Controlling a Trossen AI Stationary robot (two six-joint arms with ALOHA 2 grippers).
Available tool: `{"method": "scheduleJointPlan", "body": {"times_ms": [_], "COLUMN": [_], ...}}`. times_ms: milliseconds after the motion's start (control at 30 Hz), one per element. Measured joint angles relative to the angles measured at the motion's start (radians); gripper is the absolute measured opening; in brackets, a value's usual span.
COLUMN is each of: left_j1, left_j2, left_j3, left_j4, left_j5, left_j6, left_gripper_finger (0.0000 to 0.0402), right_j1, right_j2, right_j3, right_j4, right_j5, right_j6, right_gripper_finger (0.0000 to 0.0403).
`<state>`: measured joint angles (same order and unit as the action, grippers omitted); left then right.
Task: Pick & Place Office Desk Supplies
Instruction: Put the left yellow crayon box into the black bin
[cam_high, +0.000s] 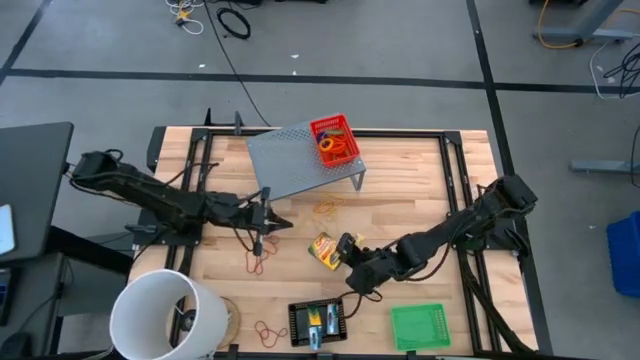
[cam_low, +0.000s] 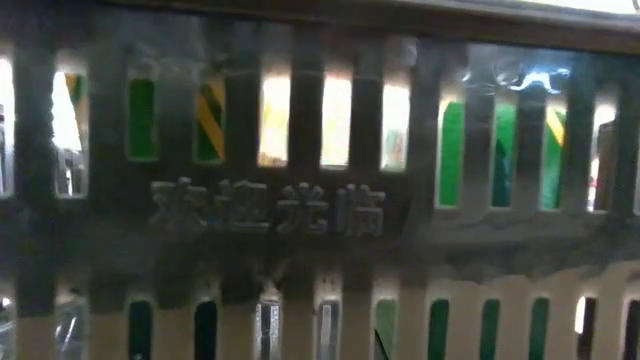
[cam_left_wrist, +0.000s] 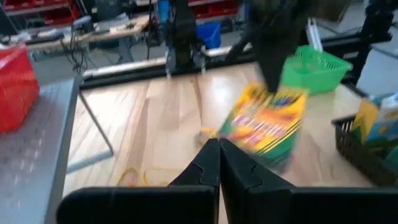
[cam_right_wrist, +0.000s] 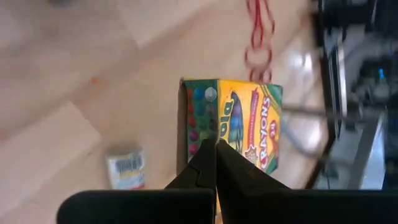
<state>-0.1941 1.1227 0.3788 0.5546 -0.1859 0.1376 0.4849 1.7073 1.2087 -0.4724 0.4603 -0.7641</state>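
1. Tabletop (cam_high: 420, 190) of pale wood carries everything, with an arm reaching in from each side so the middle stays within reach of both.
2. Bucket (cam_high: 165, 315), big and white, sits at the near left corner, out of the way.
3. Grey riser (cam_high: 290, 160) stands at the far middle, lifting the red tray (cam_high: 335, 140) with its coloured rings (cam_high: 338, 150).
4. Green tray (cam_high: 418, 325) and black tray (cam_high: 318, 322) wait along the near edge, the black one already holding packets (cam_high: 316, 320), so I take them as drop-off spots.
5. Crayon box (cam_high: 326, 250) is up over mid-table; the right gripper (cam_high: 350, 262) is right at it, jaws pressed together, seemingly gripping it by a thin edge.
6. Left gripper (cam_high: 262, 238) hovers near the middle, jaws together and empty, by the rubber bands (cam_high: 257, 262).
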Motion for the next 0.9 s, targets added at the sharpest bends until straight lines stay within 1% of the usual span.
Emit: {"method": "scheduleJointPlan", "body": {"times_ms": [167,367,567,700,900], "left_j1": [0.028,0.067,0.085,0.085,0.085], "left_j2": [0.007,0.006,0.005,0.005,0.006], "left_j3": [-0.04,-0.078,-0.094,-0.095,-0.095], "left_j4": [0.019,0.038,0.059,0.066,0.067], "left_j5": [0.001,0.002,0.018,0.027,0.03], "left_j6": [-0.019,-0.025,-0.026,-0.029,-0.033], "left_gripper_finger": [0.0001,0.0001,0.0001,0.0001,0.0001], "right_j1": [0.007,0.001,-0.008,-0.015,-0.032], "right_j2": [0.0,0.0,0.007,0.049,0.153], "right_j3": [0.115,0.238,0.336,0.384,0.486], "right_j4": [-0.098,-0.126,-0.131,-0.132,-0.225], "right_j5": [-0.127,-0.301,-0.427,-0.51,-0.593], "right_j6": [-0.128,-0.157,-0.182,-0.199,-0.222], "right_gripper_finger": [0.0,0.0,0.0,0.0,0.0]}}
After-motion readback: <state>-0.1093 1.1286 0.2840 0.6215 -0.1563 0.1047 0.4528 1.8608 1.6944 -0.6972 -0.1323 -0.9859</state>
